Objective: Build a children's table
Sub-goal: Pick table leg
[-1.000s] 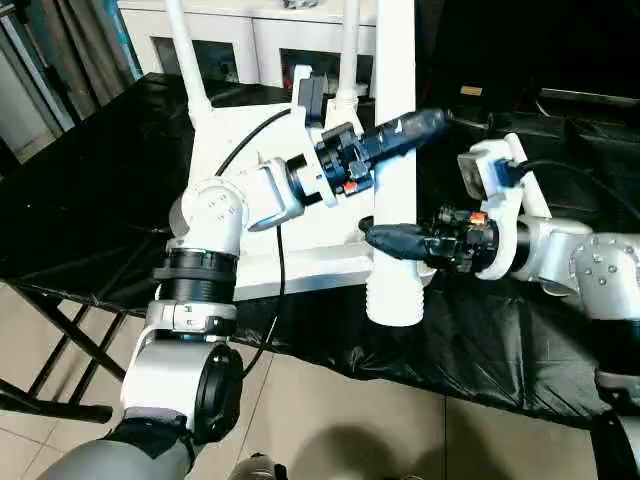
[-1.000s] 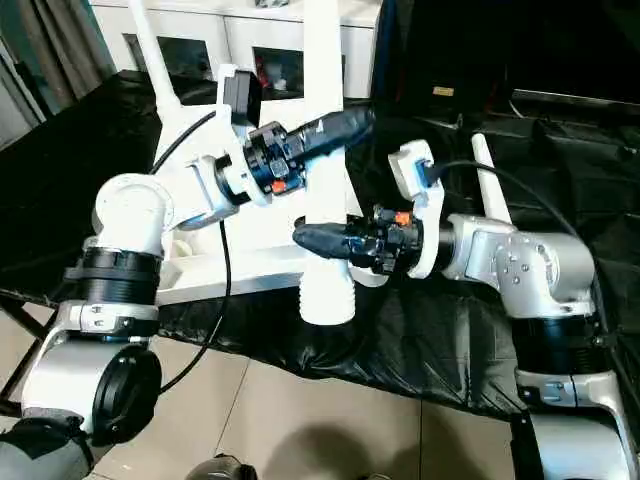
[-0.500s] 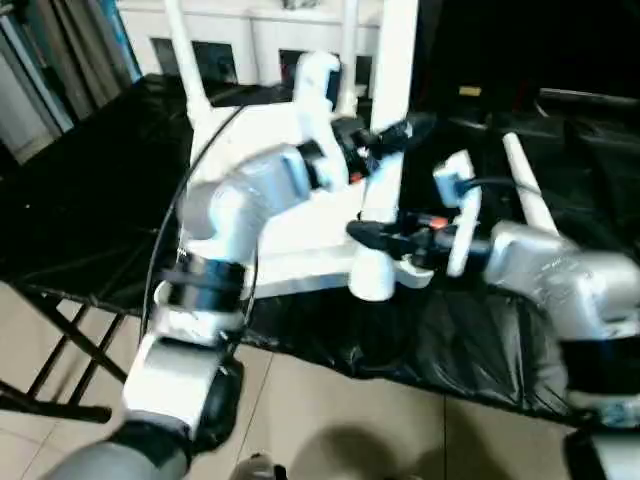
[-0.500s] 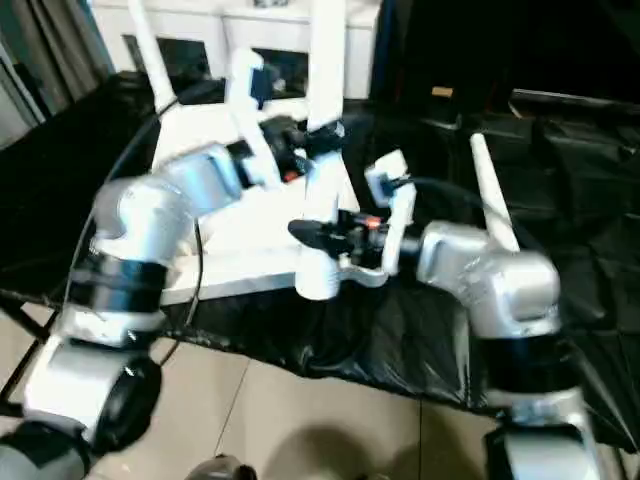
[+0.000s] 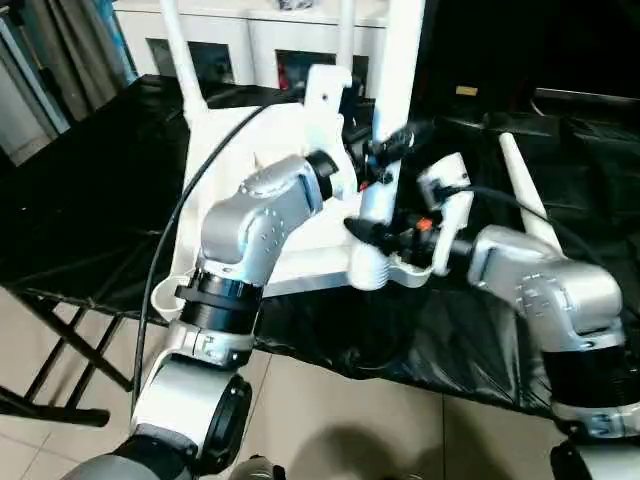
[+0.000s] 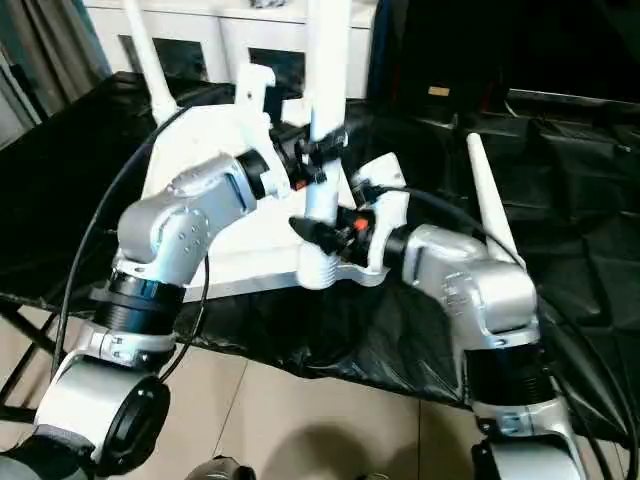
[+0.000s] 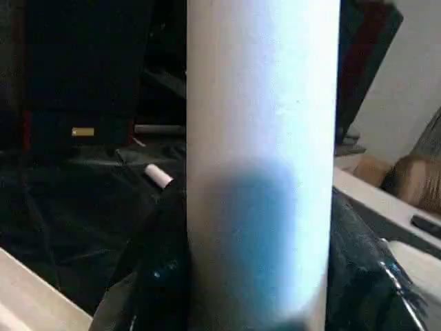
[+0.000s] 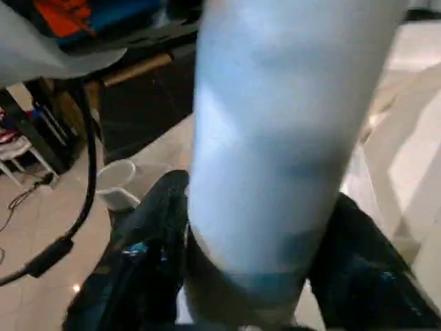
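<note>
Since a second ago the long white cylindrical plastic leg (image 5: 392,120) has shifted from higher up in the air to close beside the near right corner socket (image 5: 408,268) of the white plastic rectangular tabletop (image 5: 262,140). Both silver forearms have swung in closer to the middle, the left elbow now bent high in front of the tabletop.

The left gripper (image 5: 388,150) is clamped on the leg partway up its shaft; in the left wrist view its two black fingers (image 7: 155,276) press against either side of the white tube. The right gripper (image 5: 372,234) grips the same leg lower down, just above its ribbed, threaded end (image 5: 367,268), with a black finger (image 8: 148,234) on each flank in the right wrist view. The leg stands nearly upright, leaning slightly to the right at the top. Its bottom end is held in the air just left of the bulging rounded socket; it is not yet seated.

The tabletop lies upside down on the large black-covered work table (image 5: 90,190), ribbed underside up. Two slim white legs (image 5: 178,45) already rise from its far corners, in front of a white glass-door cabinet (image 5: 250,40). Another loose white leg (image 5: 525,195) lies on the black cover to the right, behind the right forearm. A rounded corner socket (image 5: 165,293) at the near left is empty.
</note>
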